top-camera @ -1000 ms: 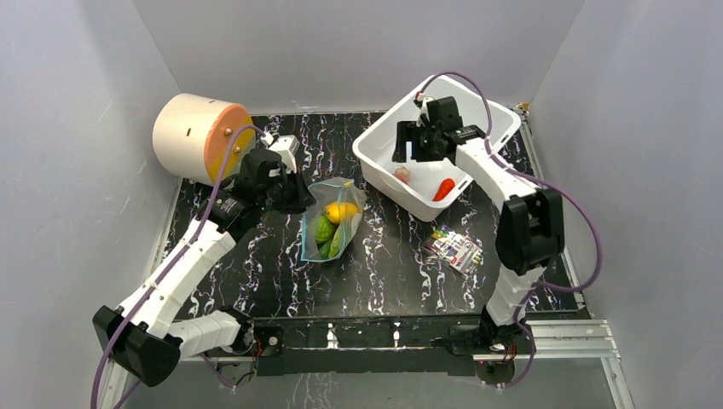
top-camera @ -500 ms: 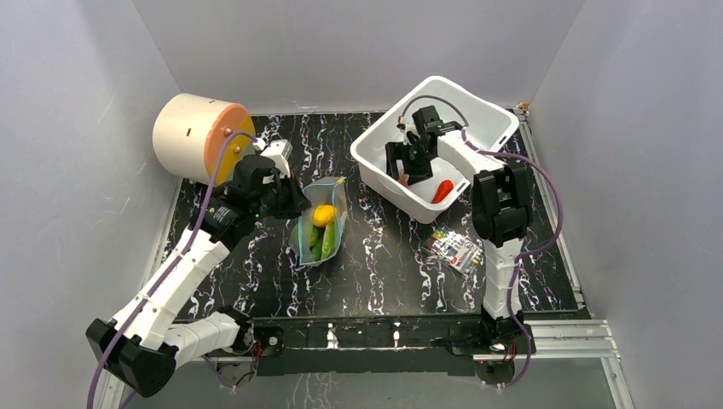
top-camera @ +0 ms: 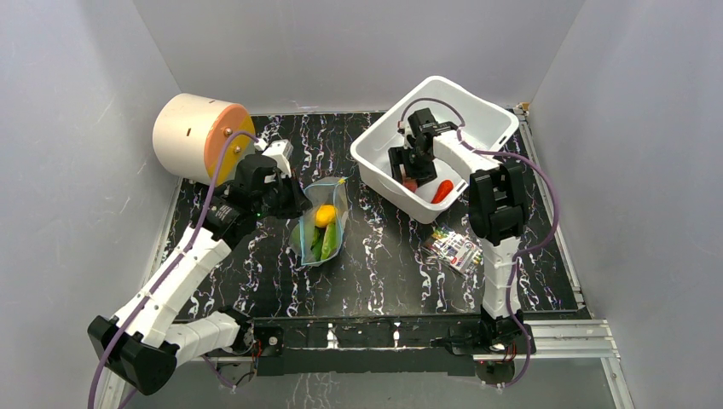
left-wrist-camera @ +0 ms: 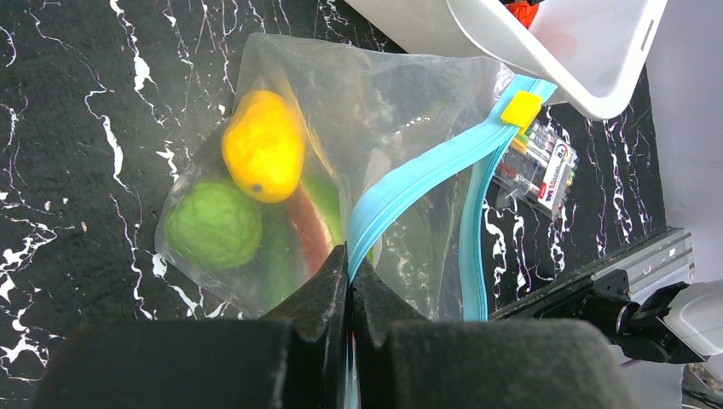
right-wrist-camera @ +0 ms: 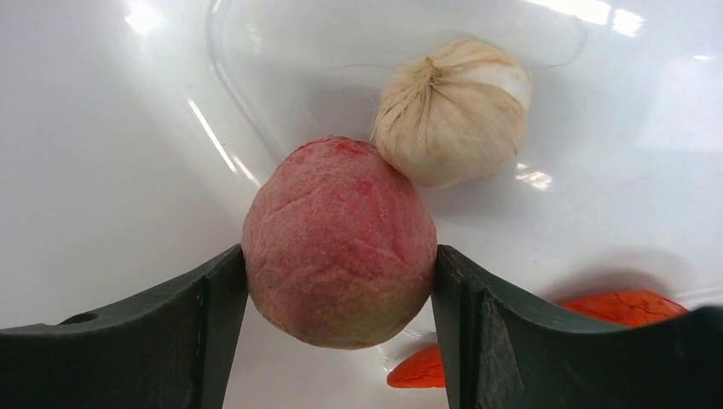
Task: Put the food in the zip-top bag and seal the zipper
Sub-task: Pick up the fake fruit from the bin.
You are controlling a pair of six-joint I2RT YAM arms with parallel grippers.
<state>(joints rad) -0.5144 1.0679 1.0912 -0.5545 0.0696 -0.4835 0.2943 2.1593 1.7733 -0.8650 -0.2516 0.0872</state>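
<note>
The clear zip-top bag stands on the black table, held up by my left gripper, which is shut on its blue-teal zipper strip. Inside the bag are a yellow fruit, a bumpy green fruit and other green and reddish pieces. My right gripper is down in the white bin, its jaws closed on the sides of a pink peach. A pale garlic bulb touches the peach. An orange-red pepper lies beside it, also seen from above.
A flat colourful printed packet lies on the table right of the bag. A large cream and orange cylinder lies at the back left. A yellow slider tab sits at the zipper's far end. Grey walls close in three sides.
My left gripper stayed shut on the bag's zipper strip and hardly moved. My right gripper came down into the bin and closed on the pink peach.
</note>
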